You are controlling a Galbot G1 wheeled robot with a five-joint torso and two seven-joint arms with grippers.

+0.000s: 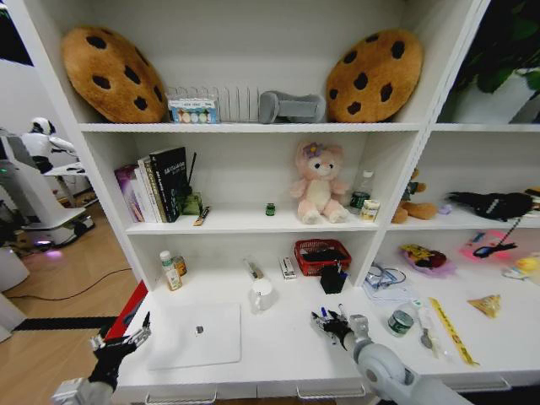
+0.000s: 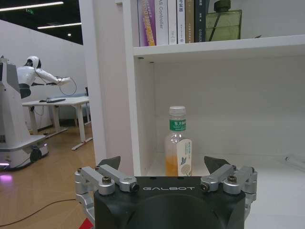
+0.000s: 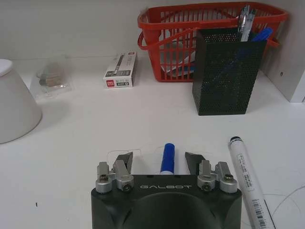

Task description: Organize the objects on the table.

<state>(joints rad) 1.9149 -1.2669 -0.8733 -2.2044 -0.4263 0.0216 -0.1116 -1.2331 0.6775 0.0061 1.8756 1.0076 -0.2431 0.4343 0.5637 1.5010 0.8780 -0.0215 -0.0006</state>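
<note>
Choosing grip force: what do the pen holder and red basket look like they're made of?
Pen holder: likely thin metal mesh, matte black, given the fine even perforations. Red basket: probably moulded plastic, slightly glossy, with thick lattice bars.

laptop left of cup, basket behind

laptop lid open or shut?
Shut. The silver laptop lies flat on the table, lid down, logo up, no screen or keyboard showing.
</note>
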